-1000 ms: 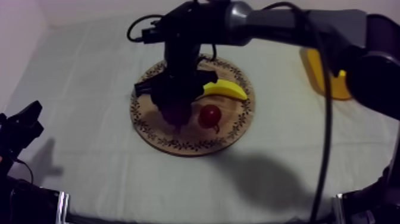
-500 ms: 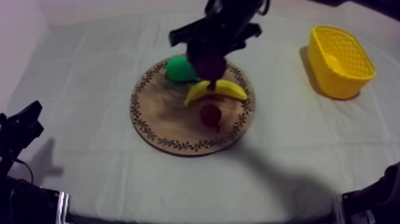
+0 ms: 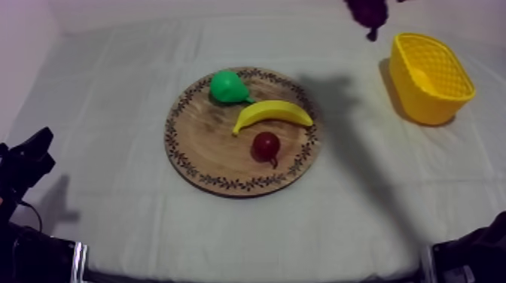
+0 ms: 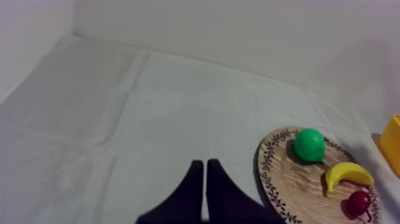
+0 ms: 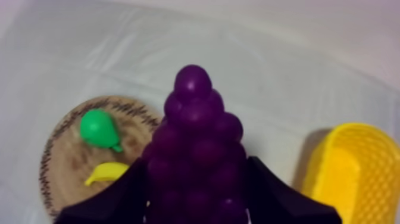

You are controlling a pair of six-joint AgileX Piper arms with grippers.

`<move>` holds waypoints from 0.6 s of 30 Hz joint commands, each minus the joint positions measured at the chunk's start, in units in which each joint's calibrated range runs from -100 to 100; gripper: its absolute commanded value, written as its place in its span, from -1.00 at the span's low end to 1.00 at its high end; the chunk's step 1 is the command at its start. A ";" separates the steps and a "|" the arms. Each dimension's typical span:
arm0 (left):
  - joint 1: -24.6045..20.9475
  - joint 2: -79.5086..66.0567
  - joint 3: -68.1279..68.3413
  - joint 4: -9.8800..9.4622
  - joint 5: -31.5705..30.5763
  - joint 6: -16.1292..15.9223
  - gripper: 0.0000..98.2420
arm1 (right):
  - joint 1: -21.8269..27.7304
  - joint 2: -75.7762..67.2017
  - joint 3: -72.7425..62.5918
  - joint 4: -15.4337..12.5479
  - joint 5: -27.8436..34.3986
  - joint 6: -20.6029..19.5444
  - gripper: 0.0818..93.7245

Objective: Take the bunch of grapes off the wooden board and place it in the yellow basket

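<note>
A purple bunch of grapes (image 5: 196, 149) hangs in the air, with my right gripper (image 5: 199, 199) shut on it, one black finger (image 5: 128, 190) at each side. In the top view the grapes (image 3: 367, 11) are high up at the far edge, just left of the yellow basket (image 3: 431, 75). From the right wrist the basket (image 5: 351, 167) lies off to one side and the wooden board (image 5: 68, 161) to the other. My left gripper (image 4: 205, 173) rests shut on nothing over the cloth, its fingers together, left of the board (image 4: 286, 179).
On the round wooden board (image 3: 207, 147) lie a green pear (image 3: 228, 86), a banana (image 3: 272, 113) and a small red fruit (image 3: 265, 145). My left arm (image 3: 26, 162) sits low at the left table edge. Part of my right arm (image 3: 470, 256) shows at the lower right.
My right gripper has lifted the grapes off the board and carried them up and to the right, toward the basket. The left arm has not moved.
</note>
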 commanded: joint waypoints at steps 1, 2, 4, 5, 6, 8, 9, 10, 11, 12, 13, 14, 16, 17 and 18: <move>0.00 0.00 -0.02 -0.04 -0.05 -0.01 -1.00 | 4.51 -1.86 1.18 -0.42 -2.32 3.84 -0.64; 0.00 0.00 -0.02 -0.04 -0.05 -0.01 -1.00 | 5.66 -2.38 1.70 -0.53 -3.23 4.69 -0.64; 0.00 0.00 -0.02 -0.04 -0.05 -0.01 -1.00 | 7.96 -3.14 2.69 -0.80 -5.01 6.31 -0.64; 0.00 0.00 -0.02 -0.04 -0.05 -0.01 -1.00 | 9.09 -3.38 3.12 -0.90 -5.84 7.00 -0.64; 0.00 0.00 -0.02 -0.04 -0.05 -0.01 -1.00 | 10.22 -3.52 3.52 -1.06 -6.61 7.66 -0.64; 0.00 0.00 -0.02 -0.04 -0.05 -0.01 -1.00 | 12.37 -3.50 4.14 -1.35 -7.96 8.80 -0.64; 0.00 0.00 -0.02 -0.04 -0.05 -0.01 -1.00 | 13.42 -3.33 4.37 -1.55 -8.44 9.36 -0.64; 0.00 0.00 -0.02 -0.04 -0.05 -0.01 -1.00 | 14.47 -3.08 4.53 -1.85 -8.84 9.94 -0.64; 0.00 0.00 -0.02 -0.04 -0.05 -0.01 -1.00 | 15.48 -2.77 4.64 -2.15 -9.15 10.55 -0.64; 0.00 0.00 -0.02 -0.04 -0.05 -0.01 -1.00 | 16.44 -2.38 4.75 -2.42 -9.42 11.11 -0.63; 0.00 0.00 -0.02 -0.04 -0.05 -0.01 -1.00 | 17.34 -1.93 4.86 -2.66 -9.62 11.65 -0.63; 0.00 0.00 -0.02 -0.04 -0.05 -0.01 -1.00 | 18.18 -1.41 4.94 -2.84 -9.80 12.13 -0.63; 0.00 0.00 -0.02 -0.04 -0.05 -0.01 -1.00 | 19.65 -0.11 5.12 -3.04 -10.04 12.86 -0.63; 0.00 0.00 -0.02 -0.04 -0.05 -0.01 -1.00 | 20.28 0.68 5.19 -3.10 -10.04 13.15 -0.63; 0.00 0.00 -0.02 -0.04 -0.05 -0.01 -1.00 | 20.86 1.54 5.23 -3.20 -10.01 13.40 -0.63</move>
